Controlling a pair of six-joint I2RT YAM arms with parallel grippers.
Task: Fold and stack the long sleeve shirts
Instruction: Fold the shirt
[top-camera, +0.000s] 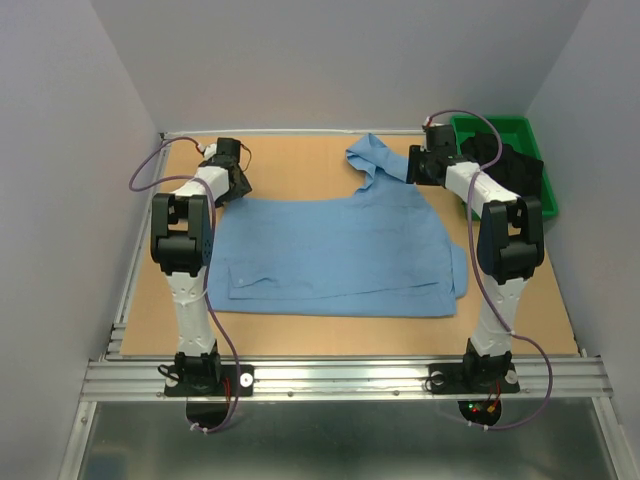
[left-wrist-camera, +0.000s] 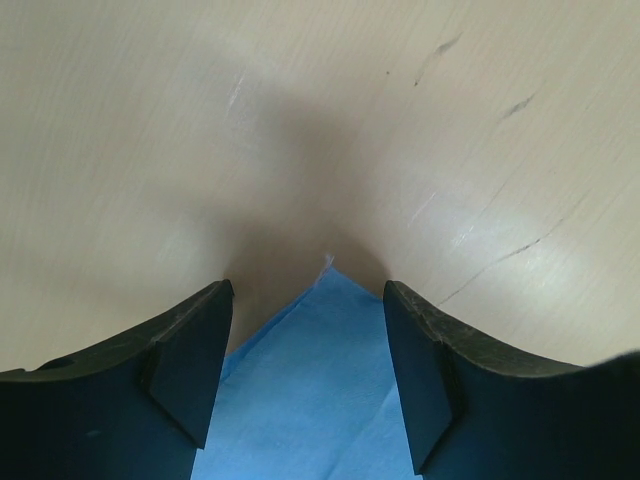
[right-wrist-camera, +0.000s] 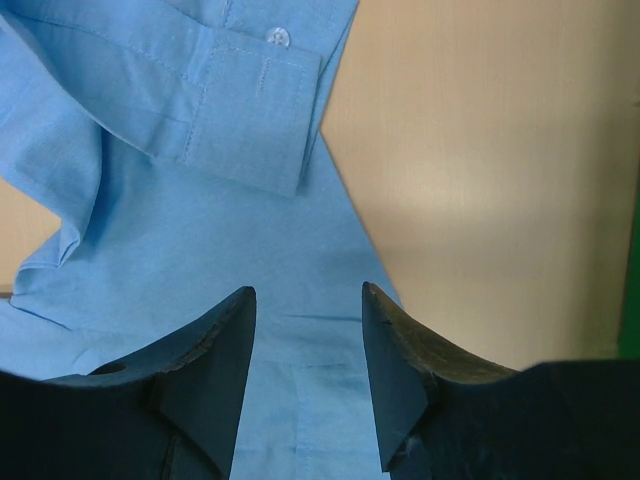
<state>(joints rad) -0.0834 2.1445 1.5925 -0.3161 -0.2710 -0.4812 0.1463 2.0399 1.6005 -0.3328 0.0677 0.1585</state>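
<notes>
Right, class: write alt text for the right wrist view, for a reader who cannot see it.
A light blue dress shirt lies rumpled on a tan table, a buttoned sleeve cuff folded across its top. At the bottom edge, the two dark fingers of the right gripper stand open over the cloth.

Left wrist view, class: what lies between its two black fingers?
The left wrist view shows a light blue thin-fabric shirt corner on the tan wooden table.

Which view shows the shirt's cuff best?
Right wrist: the cuff is close up, button and stitching sharp. Top external shows only the bunched sleeve; left wrist shows just a shirt corner, no cuff.
</notes>
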